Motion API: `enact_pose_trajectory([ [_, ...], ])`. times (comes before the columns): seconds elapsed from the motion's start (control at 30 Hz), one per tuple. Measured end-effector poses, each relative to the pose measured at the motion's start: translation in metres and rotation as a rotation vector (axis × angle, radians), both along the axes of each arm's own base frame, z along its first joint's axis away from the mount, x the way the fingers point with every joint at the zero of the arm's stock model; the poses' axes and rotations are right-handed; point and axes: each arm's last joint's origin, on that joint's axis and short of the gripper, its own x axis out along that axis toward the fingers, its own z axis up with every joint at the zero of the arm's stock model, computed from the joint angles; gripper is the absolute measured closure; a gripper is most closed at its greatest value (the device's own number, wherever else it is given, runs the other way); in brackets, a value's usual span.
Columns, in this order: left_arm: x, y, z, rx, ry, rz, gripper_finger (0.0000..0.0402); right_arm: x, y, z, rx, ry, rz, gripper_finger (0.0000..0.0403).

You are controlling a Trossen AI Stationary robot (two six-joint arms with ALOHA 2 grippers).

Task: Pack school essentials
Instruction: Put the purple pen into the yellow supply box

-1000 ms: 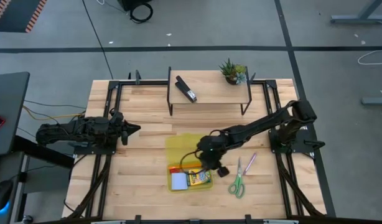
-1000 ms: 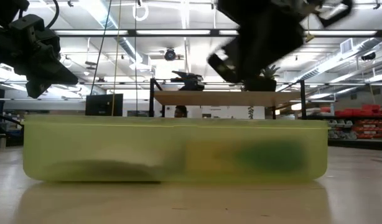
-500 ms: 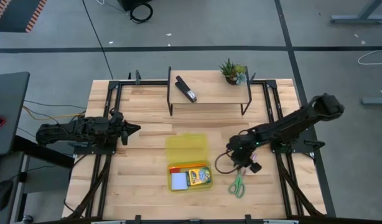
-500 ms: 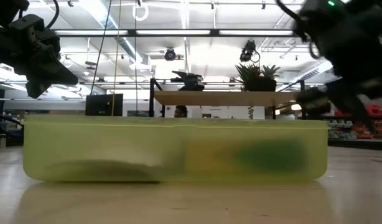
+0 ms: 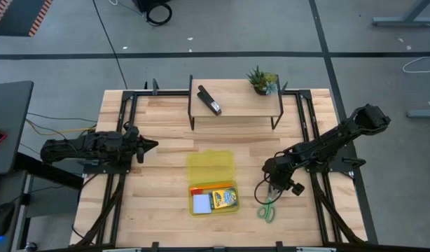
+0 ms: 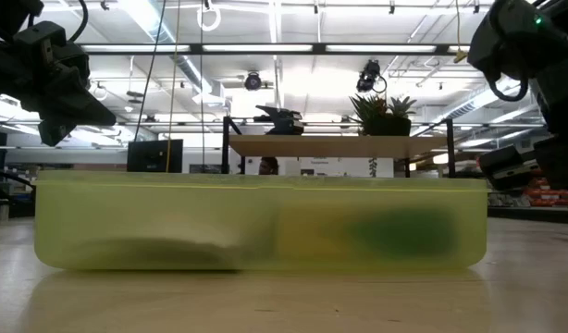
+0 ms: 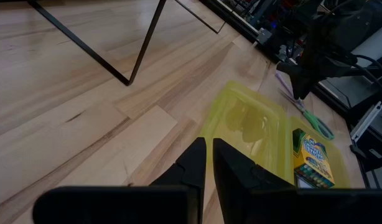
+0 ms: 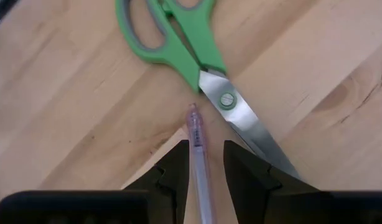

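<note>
Crayon box [image 5: 225,199] and notepad [image 5: 202,204] already lay in the yellow case [image 5: 211,166], mid-desk toward the front edge. Scissors [image 8: 197,46] and purple pen [image 8: 200,155] remained out, right of it. Right gripper [image 8: 203,163] hung narrowly parted astride the pen, probably not yet gripping. Left gripper [image 7: 208,163], near the left edge, was nearly closed, empty.

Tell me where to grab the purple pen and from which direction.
Grip the purple pen across its thin barrel, coming straight down from above. It lies flat on the table, so its sides and top are free. The right gripper already straddles it with fingers open. Stay clear of the tip end, which lies close beside the scissors pivot.
</note>
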Motion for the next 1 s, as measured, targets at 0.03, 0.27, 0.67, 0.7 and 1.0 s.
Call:
enact_pose_trajectory([
  [0.03, 0.000, 0.000, 0.000, 0.000, 0.000, 0.000, 0.0363, 0.000, 0.001, 0.000, -0.011, -0.006, 0.006, 0.0297],
  [0.27, 0.000, 0.000, 0.000, 0.000, 0.000, 0.000, 0.0364, -0.012, 0.002, -0.011, -0.055, -0.021, 0.051, 0.0297],
  [0.67, 0.000, 0.000, 0.000, 0.000, 0.000, 0.000, 0.0366, -0.014, 0.001, -0.016, -0.102, -0.080, 0.096, 0.0363],
  [0.7, 0.000, 0.000, 0.000, 0.000, 0.000, 0.000, 0.0364, -0.013, 0.001, -0.016, -0.105, -0.083, 0.098, 0.0367],
  [1.0, 0.000, 0.000, 0.000, 0.000, 0.000, 0.000, 0.0366, -0.013, 0.000, -0.017, -0.143, -0.097, 0.100, 0.0348],
])
